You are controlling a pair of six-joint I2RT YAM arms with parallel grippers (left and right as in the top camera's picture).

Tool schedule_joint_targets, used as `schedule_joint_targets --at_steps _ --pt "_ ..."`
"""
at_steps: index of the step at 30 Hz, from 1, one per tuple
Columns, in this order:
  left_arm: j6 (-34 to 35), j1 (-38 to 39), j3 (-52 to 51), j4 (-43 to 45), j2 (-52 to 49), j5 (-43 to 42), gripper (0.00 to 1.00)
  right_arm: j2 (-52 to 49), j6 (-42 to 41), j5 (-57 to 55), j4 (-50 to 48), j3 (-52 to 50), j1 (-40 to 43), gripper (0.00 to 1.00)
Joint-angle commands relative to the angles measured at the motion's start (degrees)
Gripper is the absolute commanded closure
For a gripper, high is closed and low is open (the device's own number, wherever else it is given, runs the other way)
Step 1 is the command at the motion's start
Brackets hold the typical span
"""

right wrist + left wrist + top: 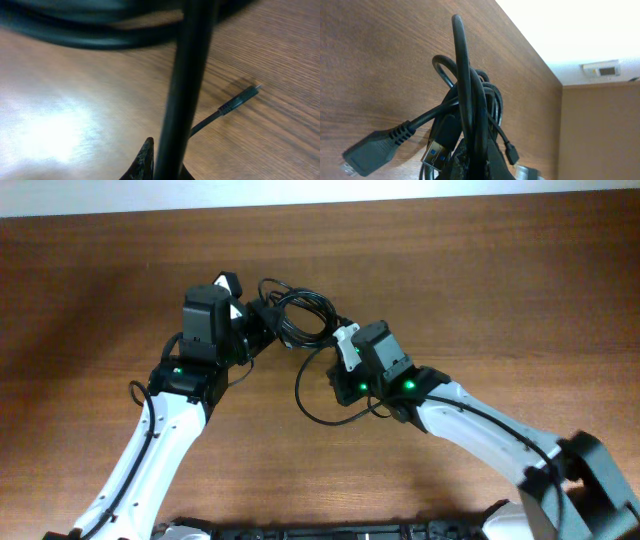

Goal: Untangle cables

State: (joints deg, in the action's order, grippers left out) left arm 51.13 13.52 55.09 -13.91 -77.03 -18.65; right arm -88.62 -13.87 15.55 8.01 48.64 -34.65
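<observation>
A knotted bundle of thin black cables hangs above the wooden table between my two grippers. My left gripper is shut on the bundle's left side; in the left wrist view the cables rise from between the fingers, with a blue USB plug, a big ribbed plug and a small plug hanging beside them. My right gripper is shut on one cable strand at the bundle's right; a small plug lies on the table beyond. A loose loop trails toward the front.
The wooden table spreads wide around both arms. Its far edge runs along the top of the overhead view. The arm bases stand at the front edge.
</observation>
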Motion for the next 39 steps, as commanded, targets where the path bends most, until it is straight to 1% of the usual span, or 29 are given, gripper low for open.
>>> schedule_joint_targets --at_steps 1,4,7,10,13,15,22,26,27,34,36,38,39 --pt "-8.7 -0.2 1.3 -0.4 1.2 0.5 1.0 8.7 -3.8 6.4 2.1 0.2 -0.2 0.96" --pt "-17.2 -0.2 1.3 -0.8 1.2 0.4 1.0 16.0 -4.7 8.1 6.5 0.2 -0.2 0.96" --pt "-22.7 0.3 1.3 -1.2 1.2 -0.1 1.0 21.6 -4.6 8.0 5.3 0.2 -0.2 0.96" --pt "-27.8 1.8 1.3 -1.2 1.2 -4.7 1.0 22.7 -4.6 7.1 2.0 0.2 -0.2 0.96" --pt "-31.2 3.4 1.3 -1.2 1.2 -8.0 1.0 21.9 -4.7 1.2 1.4 0.2 -0.2 0.96" --pt "-31.7 4.2 1.3 -1.2 1.2 -9.1 1.0 21.5 -5.3 -1.5 0.4 0.2 -0.2 0.96" --pt "-31.8 5.6 1.3 -1.4 1.2 -9.0 1.0 21.4 -13.3 0.4 -11.5 0.2 -0.2 0.96" --pt "-33.1 5.6 1.3 -1.4 1.2 -9.0 1.0 21.4 -17.9 0.5 -12.2 0.2 -0.2 0.96" --pt "-34.2 5.6 1.3 -1.4 1.2 -8.9 1.0 21.4 -18.4 0.7 -12.2 0.2 -0.2 0.96" --pt "-34.1 5.6 1.3 -1.4 1.2 -9.3 1.0 21.4 -20.1 0.7 -14.3 0.2 -0.1 0.96" --pt "-33.2 5.6 1.3 -0.9 1.2 -12.3 1.0 21.4 -20.1 -0.3 -14.4 0.2 -0.1 0.96" --pt "-30.9 5.6 1.3 1.0 1.2 -18.8 1.0 21.1 -20.0 -1.7 -14.0 0.2 -0.1 0.96" --pt "-30.8 5.6 1.3 1.7 1.2 -21.3 1.0 20.7 -20.1 -2.4 -14.0 0.2 -0.1 0.96"
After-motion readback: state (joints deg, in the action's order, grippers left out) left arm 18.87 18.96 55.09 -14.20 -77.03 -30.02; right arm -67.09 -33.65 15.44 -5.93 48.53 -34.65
